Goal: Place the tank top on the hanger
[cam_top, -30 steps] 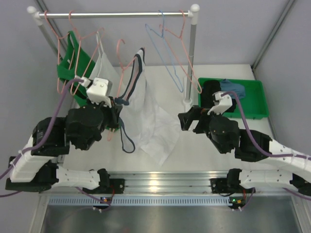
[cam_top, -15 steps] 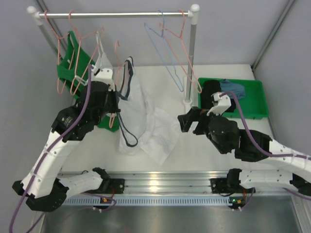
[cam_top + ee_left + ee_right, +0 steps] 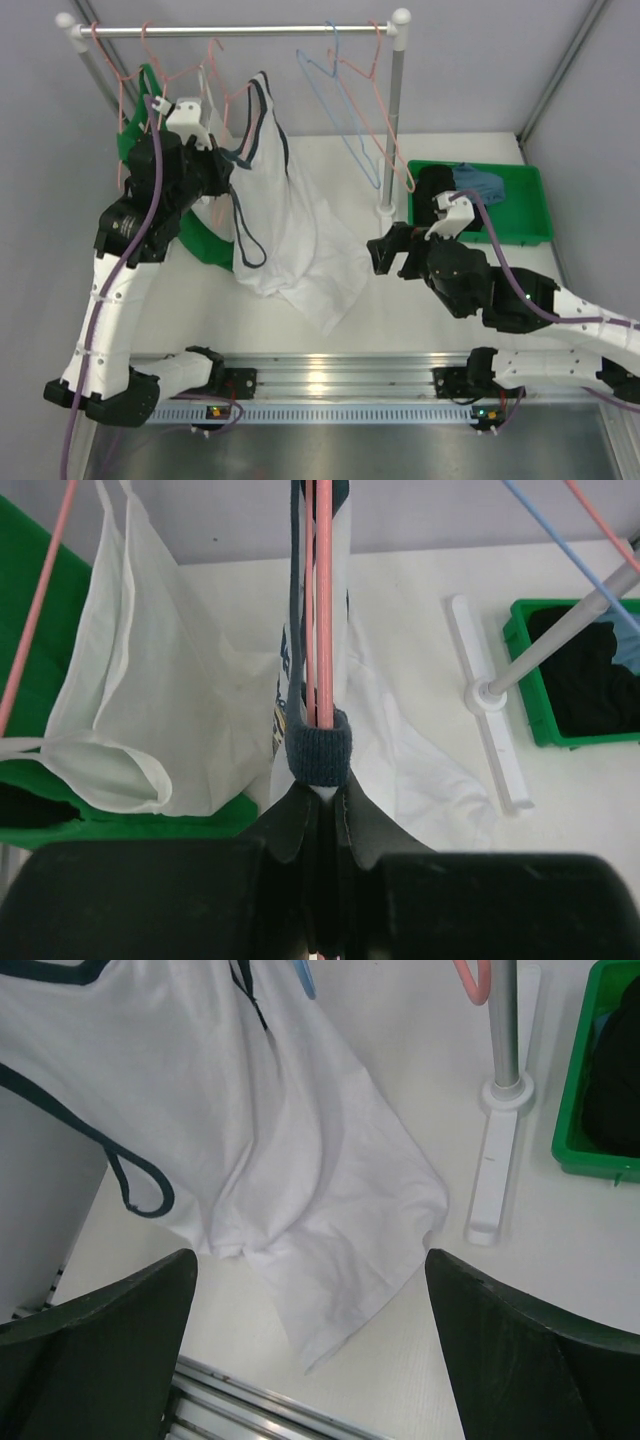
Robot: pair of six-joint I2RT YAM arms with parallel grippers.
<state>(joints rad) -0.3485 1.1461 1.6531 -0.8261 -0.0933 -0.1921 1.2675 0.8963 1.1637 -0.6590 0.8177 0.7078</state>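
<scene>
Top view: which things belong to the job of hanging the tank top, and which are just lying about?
Job: tank top, pink hanger.
Lying about: green top, plain white top, light blue hanger, green bin.

Along the far edge of the table (image 3: 400, 320) we see a clothes rail (image 3: 235, 31) on white posts, its right post (image 3: 395, 110) rising from a flat foot (image 3: 493, 1175). At the rail's left end hang a green top (image 3: 203, 243) and a plain white top (image 3: 130, 710). Near the right post hang a light blue hanger (image 3: 303, 978) and a spare pink hanger (image 3: 472, 982). By the table's right edge sits a green bin (image 3: 541, 205) holding a dark garment (image 3: 435, 190) and a blue one (image 3: 480, 183).
</scene>
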